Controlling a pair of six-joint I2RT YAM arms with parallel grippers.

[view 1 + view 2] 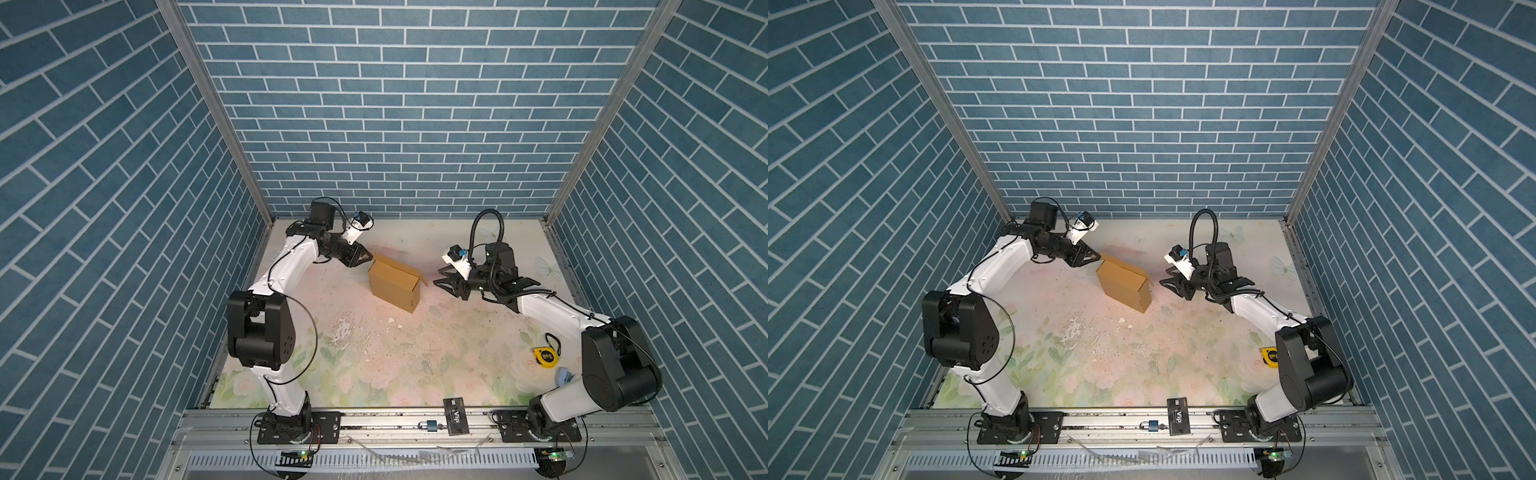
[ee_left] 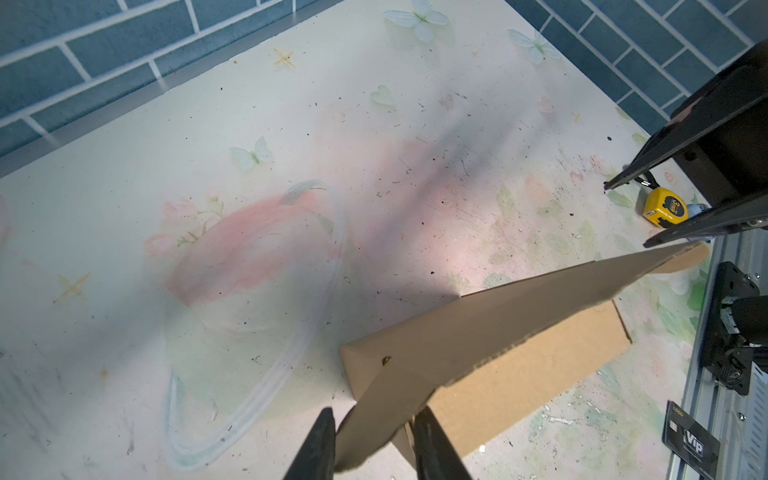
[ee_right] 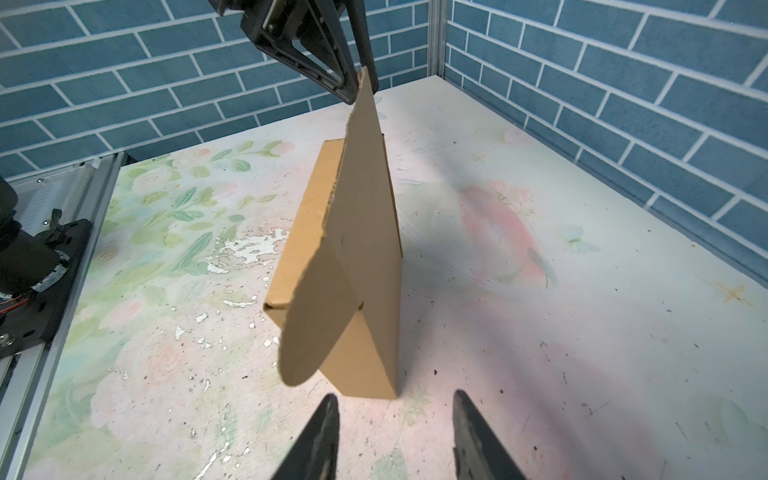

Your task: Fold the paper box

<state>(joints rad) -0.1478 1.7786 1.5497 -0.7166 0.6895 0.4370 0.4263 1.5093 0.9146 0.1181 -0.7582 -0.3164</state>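
Resting on the far middle of the floral-printed table [image 1: 415,357], the tan, unprinted corrugated-cardboard paper box [image 1: 395,289] [image 1: 1125,286] sits between the two arms in both top views. Its lid flap stands raised, with a rounded tab at its right end. The left gripper [image 1: 368,257] [image 1: 1096,257] reaches in from the far left. In the left wrist view its black fingers [image 2: 316,444] stand on either side of the lid's far-left corner, close against the cardboard. I cannot tell whether they actually clamp it. The right gripper [image 1: 437,277] [image 3: 392,399] hovers just right of the box, apart from it. Its jaws are spread and hold nothing. Near the right edge lies a yellow tape measure [image 1: 545,357]. A black card [image 1: 456,420] and a small padlock [image 1: 428,425] lie on the near rail.
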